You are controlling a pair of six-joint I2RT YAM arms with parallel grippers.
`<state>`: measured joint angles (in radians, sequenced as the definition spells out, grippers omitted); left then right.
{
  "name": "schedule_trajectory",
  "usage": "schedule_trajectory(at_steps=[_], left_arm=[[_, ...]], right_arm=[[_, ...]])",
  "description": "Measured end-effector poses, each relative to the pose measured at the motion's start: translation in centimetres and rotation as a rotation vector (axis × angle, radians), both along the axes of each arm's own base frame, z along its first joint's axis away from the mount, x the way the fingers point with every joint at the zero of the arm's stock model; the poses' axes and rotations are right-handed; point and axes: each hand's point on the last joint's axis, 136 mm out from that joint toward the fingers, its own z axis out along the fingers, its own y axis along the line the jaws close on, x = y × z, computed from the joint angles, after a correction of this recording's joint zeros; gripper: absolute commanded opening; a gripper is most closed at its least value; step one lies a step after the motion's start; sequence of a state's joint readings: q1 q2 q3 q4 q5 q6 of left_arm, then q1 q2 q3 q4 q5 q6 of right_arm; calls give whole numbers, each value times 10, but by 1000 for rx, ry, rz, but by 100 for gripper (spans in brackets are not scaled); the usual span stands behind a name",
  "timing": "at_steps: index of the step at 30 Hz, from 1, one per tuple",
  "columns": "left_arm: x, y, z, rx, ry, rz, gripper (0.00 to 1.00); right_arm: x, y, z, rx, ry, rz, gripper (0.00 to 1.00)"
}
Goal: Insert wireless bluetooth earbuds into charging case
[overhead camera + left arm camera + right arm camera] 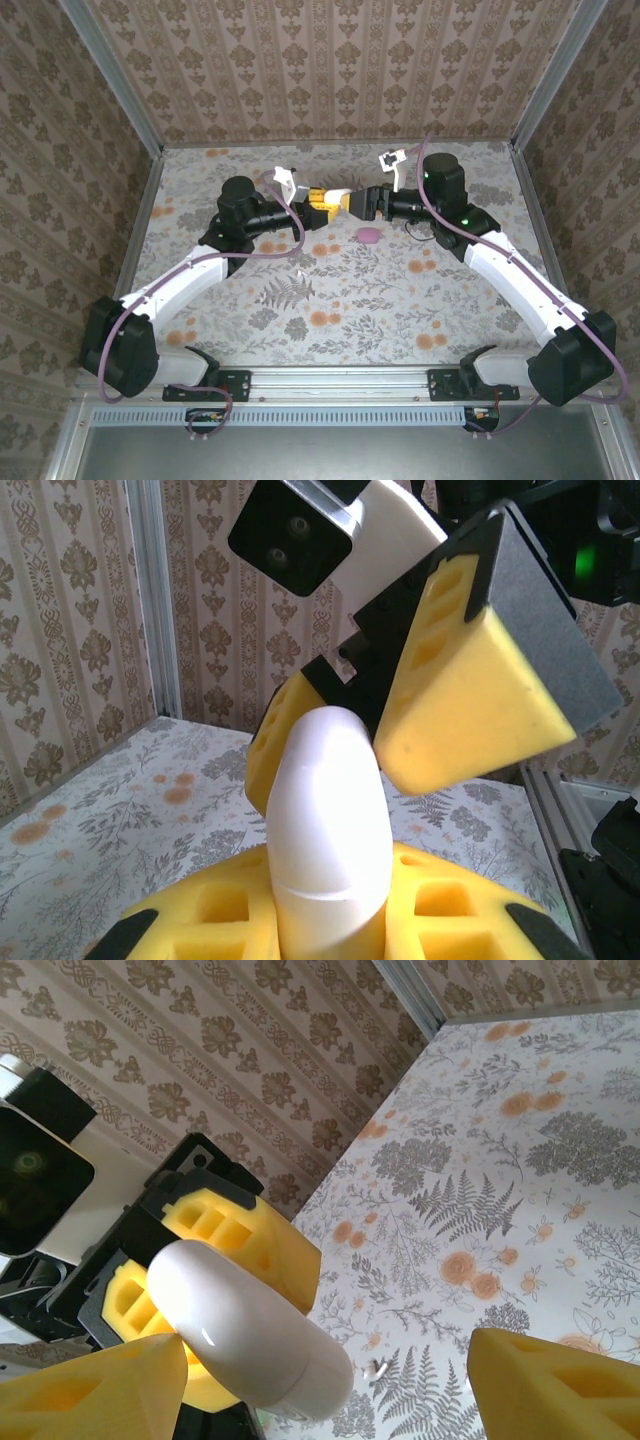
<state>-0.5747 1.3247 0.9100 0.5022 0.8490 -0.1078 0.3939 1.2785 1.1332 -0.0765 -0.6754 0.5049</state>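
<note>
left claw / right claw: tip to tip | pink blob: on table, near

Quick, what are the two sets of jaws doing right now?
Left gripper: closed, holding the white charging case.
Right gripper: open, jaws straddling that case.

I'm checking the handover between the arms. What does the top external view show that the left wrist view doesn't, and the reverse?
Top external adds: both arms meeting above the far part of the table, the left gripper and right gripper tip to tip, and a pink object lying just nearer the bases. Left wrist adds: the white charging case upright, clamped between the left fingers, a seam near its lower end. Both share: the right gripper's yellow fingers, open beside the case.
</note>
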Motion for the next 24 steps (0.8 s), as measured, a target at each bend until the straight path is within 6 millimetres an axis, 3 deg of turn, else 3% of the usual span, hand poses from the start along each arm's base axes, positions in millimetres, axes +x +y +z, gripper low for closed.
schedule_trajectory(at_steps=[24], left_arm=[[-12,2,2,13,-21,-25,10]], right_arm=[[16,-6,13,22,12,-87,78]])
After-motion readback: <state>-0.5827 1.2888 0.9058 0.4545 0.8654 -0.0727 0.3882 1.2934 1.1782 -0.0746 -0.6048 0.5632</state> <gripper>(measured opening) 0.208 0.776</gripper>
